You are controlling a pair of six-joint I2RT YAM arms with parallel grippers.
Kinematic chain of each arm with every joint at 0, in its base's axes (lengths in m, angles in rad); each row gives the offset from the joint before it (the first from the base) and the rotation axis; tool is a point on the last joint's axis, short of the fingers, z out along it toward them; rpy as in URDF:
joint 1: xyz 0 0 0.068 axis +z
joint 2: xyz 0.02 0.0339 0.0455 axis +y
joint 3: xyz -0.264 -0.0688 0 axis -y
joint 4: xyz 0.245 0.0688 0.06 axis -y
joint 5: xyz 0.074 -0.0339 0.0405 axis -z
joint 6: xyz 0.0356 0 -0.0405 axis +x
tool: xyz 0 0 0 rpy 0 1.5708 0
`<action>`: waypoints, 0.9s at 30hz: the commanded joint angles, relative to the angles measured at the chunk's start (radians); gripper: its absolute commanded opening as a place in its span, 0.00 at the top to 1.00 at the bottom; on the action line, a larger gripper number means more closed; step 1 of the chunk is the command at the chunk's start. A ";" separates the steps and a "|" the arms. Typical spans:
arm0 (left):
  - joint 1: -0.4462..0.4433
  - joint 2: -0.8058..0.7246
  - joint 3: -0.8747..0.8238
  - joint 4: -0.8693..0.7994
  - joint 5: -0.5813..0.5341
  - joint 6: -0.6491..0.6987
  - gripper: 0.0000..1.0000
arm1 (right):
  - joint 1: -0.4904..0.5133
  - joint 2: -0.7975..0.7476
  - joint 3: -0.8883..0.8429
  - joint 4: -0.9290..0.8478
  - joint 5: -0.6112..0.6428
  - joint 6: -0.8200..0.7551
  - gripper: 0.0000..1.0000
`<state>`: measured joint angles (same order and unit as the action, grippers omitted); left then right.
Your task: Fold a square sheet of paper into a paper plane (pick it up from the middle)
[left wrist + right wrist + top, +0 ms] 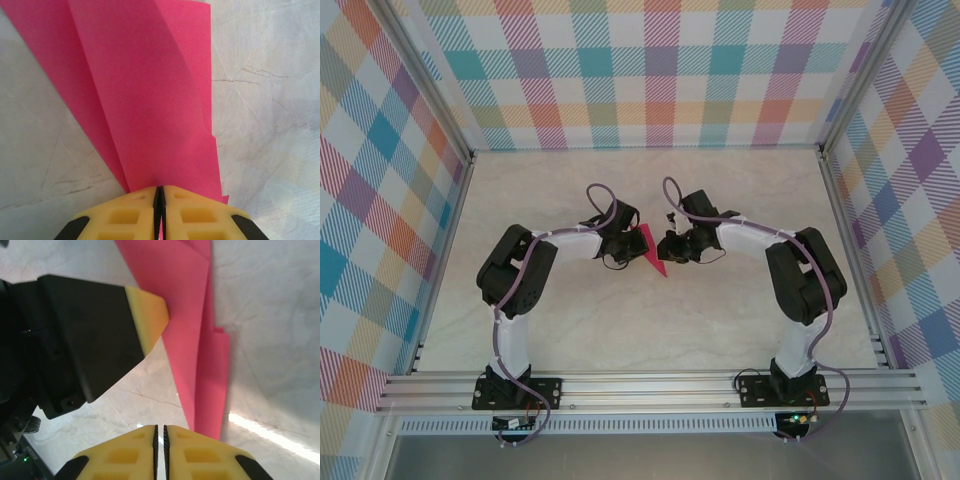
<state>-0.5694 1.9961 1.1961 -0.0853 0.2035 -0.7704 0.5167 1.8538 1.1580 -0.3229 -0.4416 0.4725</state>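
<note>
The left gripper point(159, 192) has its jaws pressed together on the paper point(150, 100). It pinches the paper partway along one long side, and the folded layers fan away from the fingers. That is a small bite on thin stock, and any sideways pull could slide the paper out or tear it at the pinch. Beyond the grip the layers lie loose, with one stepped edge sticking out along the right side. A fast swing could let the folds spring open or shift out of line.

The paper hangs between the two grippers over the middle of the table point(720, 330), well away from every edge, its point toward the near edge. Whether it touches the table I cannot tell.

The right gripper point(160, 432) is closed too, but no pink shows in the slit between its fingers. The paper runs just beside its right finger and passes out of sight behind it, so this gripper likely holds nothing. Closed fingers nudging the paper could crumple it or knock a crease crooked. To take hold it has to open first, close to the left gripper's fingertip point(147, 315), which touches the paper. The two could collide, or the right one could close on a single layer and pull the folds apart.
</note>
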 commanded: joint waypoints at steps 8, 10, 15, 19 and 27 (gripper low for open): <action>-0.007 0.078 0.002 -0.115 -0.069 -0.005 0.88 | 0.018 0.086 0.043 -0.053 -0.055 -0.019 0.92; -0.008 0.078 0.005 -0.120 -0.069 -0.009 0.88 | 0.019 0.092 0.046 -0.077 -0.044 -0.037 0.93; -0.007 0.080 0.008 -0.129 -0.072 -0.009 0.88 | 0.019 0.101 0.058 -0.133 0.024 -0.063 0.93; -0.007 0.081 0.011 -0.136 -0.073 -0.006 0.88 | 0.018 0.110 0.059 -0.148 0.045 -0.068 0.94; -0.007 0.081 0.015 -0.141 -0.073 -0.002 0.88 | 0.017 0.121 0.045 -0.155 0.047 -0.071 0.94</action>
<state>-0.5694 2.0056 1.2251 -0.1291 0.2028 -0.7704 0.5331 1.9537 1.1954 -0.4282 -0.4114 0.4259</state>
